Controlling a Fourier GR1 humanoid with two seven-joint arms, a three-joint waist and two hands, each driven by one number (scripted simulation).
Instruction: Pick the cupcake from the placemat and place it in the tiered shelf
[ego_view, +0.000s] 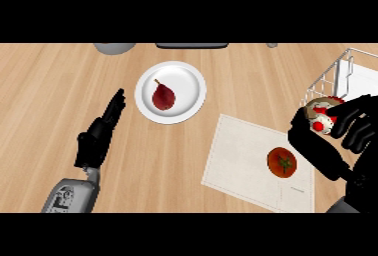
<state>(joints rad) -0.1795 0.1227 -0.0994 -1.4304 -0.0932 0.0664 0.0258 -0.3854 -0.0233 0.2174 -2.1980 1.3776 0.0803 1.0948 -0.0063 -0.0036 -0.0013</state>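
At nine o'clock, left hand resting above the wooden counter, fingers straight and unclenched, holding nothing. At five o'clock, pale placemat bearing a tomato. At three o'clock, right hand raised, fingers and thumb curled round the cupcake, off the placemat, just beside the white wire tiered shelf. Toward twelve, white plate carrying a dark red pear-shaped fruit.
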